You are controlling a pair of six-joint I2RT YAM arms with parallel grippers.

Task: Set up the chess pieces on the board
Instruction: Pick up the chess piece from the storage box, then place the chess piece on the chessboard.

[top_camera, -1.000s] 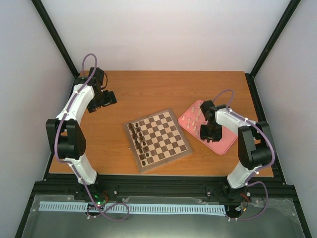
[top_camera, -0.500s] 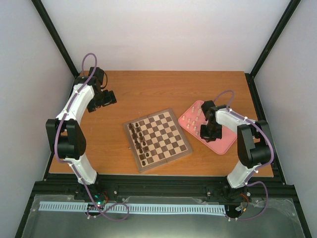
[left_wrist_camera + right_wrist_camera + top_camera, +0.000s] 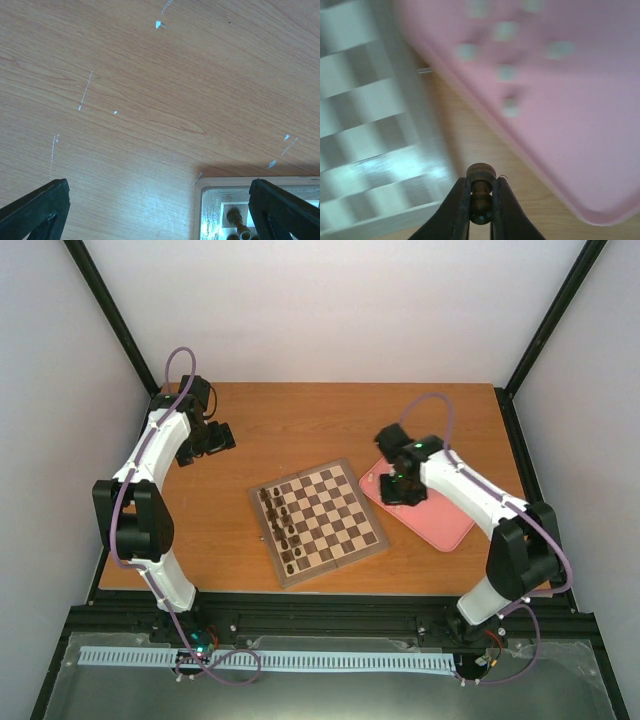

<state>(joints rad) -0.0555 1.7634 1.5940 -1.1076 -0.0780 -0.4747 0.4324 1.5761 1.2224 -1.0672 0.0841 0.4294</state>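
Evidently the right gripper (image 3: pixel 481 192) clenched a dark chess piece (image 3: pixel 481 175) between its fingertips, above the gap between board (image 3: pixel 360 130) and pink tray (image 3: pixel 570 125); the left gripper (image 3: pixel 157 192) gaped open.

Overhead view bright, evenly lit, sharp. Right wrist view: board (image 3: pixel 365 125) and pink tray (image 3: pixel 570 125) blurred, only the chess piece (image 3: pixel 480 190) between the jaws sharp. Glare on tabletop (image 3: pixel 150 100) scratches.

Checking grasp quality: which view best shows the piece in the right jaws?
Right wrist: the dark brown piece sits close up, pinched between the right jaws. Top external hides it under the right arm; left wrist shows only table and a board corner.
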